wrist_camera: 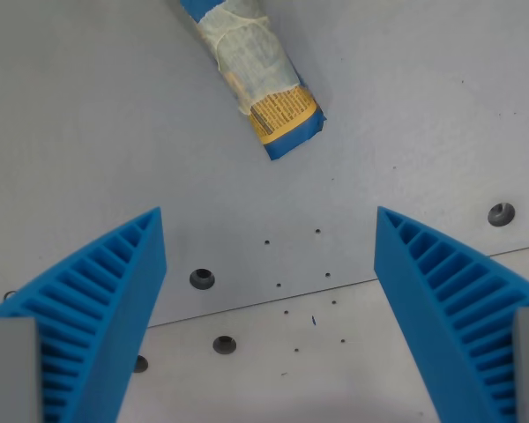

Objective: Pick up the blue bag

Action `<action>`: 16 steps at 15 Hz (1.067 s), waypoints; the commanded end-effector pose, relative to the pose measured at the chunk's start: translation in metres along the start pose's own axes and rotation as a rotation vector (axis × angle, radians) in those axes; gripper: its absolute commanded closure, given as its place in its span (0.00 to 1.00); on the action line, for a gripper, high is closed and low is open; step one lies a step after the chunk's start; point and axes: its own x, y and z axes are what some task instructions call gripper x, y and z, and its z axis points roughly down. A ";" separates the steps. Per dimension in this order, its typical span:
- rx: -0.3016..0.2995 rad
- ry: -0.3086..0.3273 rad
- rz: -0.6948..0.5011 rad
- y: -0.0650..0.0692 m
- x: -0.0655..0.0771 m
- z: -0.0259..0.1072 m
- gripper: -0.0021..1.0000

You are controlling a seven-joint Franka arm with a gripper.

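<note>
Wrist view shows you the blue bag (251,75) at the upper centre of the frame, lying on the grey table (88,106); the gripper (269,264) is wide open and holds nothing; move forward and centre the bag between the fingers before you descend.

This looks like a lab or workshop bench rather than a home; the grey tabletop (88,132) is bare painted metal, made of plates meeting at a seam (273,302); round bolt holes (202,279) and small drilled dots mark it; ribbed blue plastic fingers (106,291) frame the wrist view.
</note>
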 end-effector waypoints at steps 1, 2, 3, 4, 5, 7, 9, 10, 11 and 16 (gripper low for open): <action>0.002 0.012 -0.026 -0.001 0.003 0.001 0.00; 0.002 0.012 -0.028 -0.001 0.003 0.002 0.00; 0.002 0.012 -0.030 -0.001 0.003 0.002 0.00; 0.002 0.012 -0.032 -0.001 0.003 0.003 0.00; 0.002 0.013 -0.035 -0.001 0.003 0.003 0.00; 0.002 0.013 -0.040 -0.002 0.004 0.004 0.00; 0.002 0.014 -0.045 -0.002 0.004 0.005 0.00; 0.002 0.014 -0.048 -0.002 0.004 0.005 0.00; 0.002 0.015 -0.050 -0.002 0.005 0.006 0.00; 0.002 0.016 -0.066 -0.003 0.006 0.009 0.00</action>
